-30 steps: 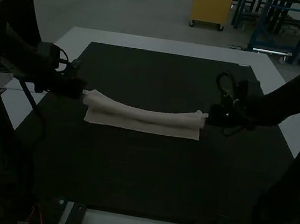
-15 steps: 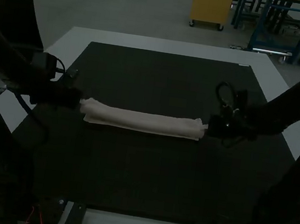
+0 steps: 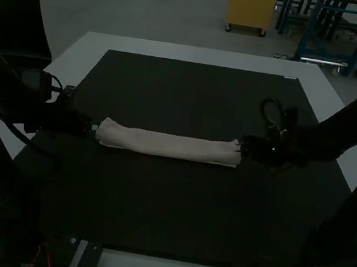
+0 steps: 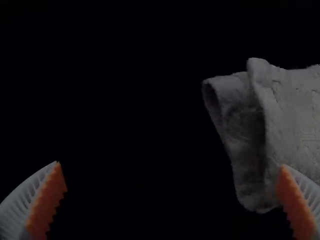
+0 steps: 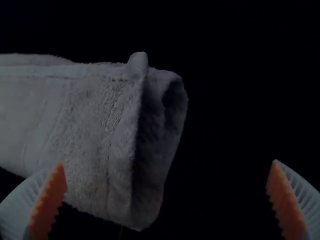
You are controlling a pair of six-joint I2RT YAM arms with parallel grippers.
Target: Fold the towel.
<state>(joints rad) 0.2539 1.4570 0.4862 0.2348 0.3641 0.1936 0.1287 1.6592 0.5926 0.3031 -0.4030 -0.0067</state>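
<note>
Each end effector (image 4: 172, 200) (image 5: 166, 197) is open beside one end of the towel (image 3: 169, 145), which lies on the table (image 3: 156, 203) folded into a narrow strip, so perhaps only small straightening, or one more fold, is left.

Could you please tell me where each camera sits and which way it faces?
High view: above and behind both arms, looking forward and down at the towel; both arms show.
Left wrist view: on the left arm, facing one towel end; its fingers show.
Right wrist view: on the right arm, facing the other end; its fingers show.
Both wrist views share the towel.
</note>
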